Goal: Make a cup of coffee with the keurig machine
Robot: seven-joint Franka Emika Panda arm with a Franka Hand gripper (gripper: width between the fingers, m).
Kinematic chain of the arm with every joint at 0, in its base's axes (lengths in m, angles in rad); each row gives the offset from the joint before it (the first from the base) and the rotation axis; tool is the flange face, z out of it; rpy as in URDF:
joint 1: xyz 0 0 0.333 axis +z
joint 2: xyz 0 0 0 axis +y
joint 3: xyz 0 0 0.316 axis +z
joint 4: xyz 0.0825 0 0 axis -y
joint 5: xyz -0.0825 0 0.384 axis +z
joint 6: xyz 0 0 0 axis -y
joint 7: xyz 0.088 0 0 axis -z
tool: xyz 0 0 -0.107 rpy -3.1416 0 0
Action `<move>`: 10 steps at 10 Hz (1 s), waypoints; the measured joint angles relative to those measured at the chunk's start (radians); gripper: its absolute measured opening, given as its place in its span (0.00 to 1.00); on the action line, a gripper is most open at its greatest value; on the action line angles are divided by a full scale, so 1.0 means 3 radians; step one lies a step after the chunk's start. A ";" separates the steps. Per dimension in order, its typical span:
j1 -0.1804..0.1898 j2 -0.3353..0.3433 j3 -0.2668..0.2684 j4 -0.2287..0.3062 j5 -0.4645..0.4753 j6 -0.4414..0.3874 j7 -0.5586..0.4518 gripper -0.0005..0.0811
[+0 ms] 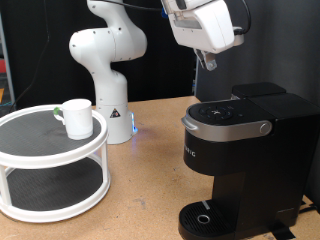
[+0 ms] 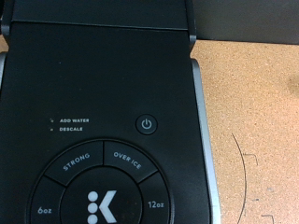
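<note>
The white cup (image 1: 75, 117) stands upright on the top tier of a round white rack at the exterior view's left. The black keurig machine (image 1: 235, 150) stands at the exterior view's right with its lid down and nothing on its drip tray (image 1: 205, 218). My gripper (image 1: 207, 62) hangs in the air above the machine's lid, apart from it and holding nothing that shows. The wrist view looks straight down on the keurig machine's lid (image 2: 103, 84), with its power button (image 2: 149, 124) and the round K button (image 2: 100, 207). My fingers do not show in the wrist view.
The two-tier white rack (image 1: 50, 165) fills the exterior view's lower left. The robot's white base (image 1: 108, 80) stands behind it on the wooden table (image 1: 150, 190). A black curtain closes off the back.
</note>
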State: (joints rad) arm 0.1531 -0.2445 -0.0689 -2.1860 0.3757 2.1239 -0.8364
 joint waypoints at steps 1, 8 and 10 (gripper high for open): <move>0.0000 0.0003 0.0001 -0.0006 0.0000 0.0011 0.0000 0.01; -0.0104 -0.0277 0.0091 -0.0501 0.0074 0.0601 0.1403 0.01; -0.0083 -0.0281 0.0098 -0.0601 0.0244 0.0974 0.1390 0.01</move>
State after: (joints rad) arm 0.1282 -0.3288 -0.0394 -2.3665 0.4490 2.4160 -0.4194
